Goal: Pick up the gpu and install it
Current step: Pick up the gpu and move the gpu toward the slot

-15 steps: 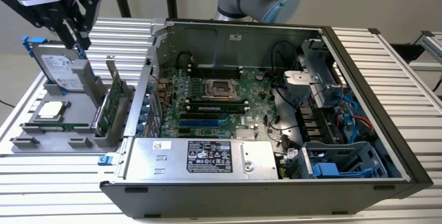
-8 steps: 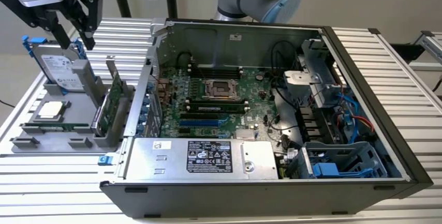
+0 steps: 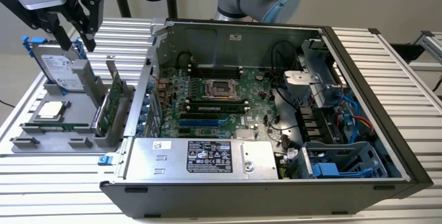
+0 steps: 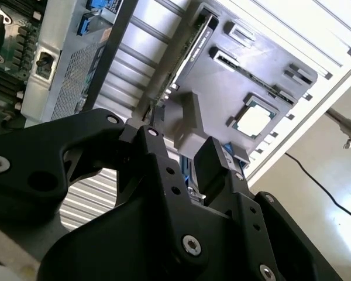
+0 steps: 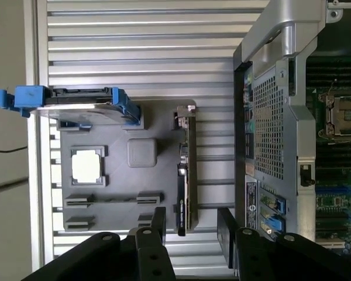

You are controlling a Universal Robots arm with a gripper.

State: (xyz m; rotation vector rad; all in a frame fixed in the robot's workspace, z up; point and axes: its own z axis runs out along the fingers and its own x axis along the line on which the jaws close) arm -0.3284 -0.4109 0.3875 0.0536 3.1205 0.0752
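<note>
The gpu [image 3: 111,105] is a green card with a silver end bracket. It stands on edge in a slot of the grey holder [image 3: 41,100], at the exterior view's left, beside the open computer case [image 3: 386,131]. My gripper [image 3: 77,45] hangs open above the back of the holder, with nothing between its fingers and well clear of the card. In the first wrist view the gpu [image 5: 187,170] shows edge-on, and its near end lies between the two fingers of the gripper [image 5: 192,228]. In the second wrist view the gpu [image 4: 190,55] is a dark strip beyond the gripper [image 4: 181,161].
A silver hard drive with blue rails [image 3: 59,71] stands in the holder under the gripper. A square processor chip [image 3: 52,110] and a thin memory stick [image 3: 55,127] lie on the holder. Inside the case are the motherboard [image 3: 207,100], cables and a drive cage [image 3: 338,162].
</note>
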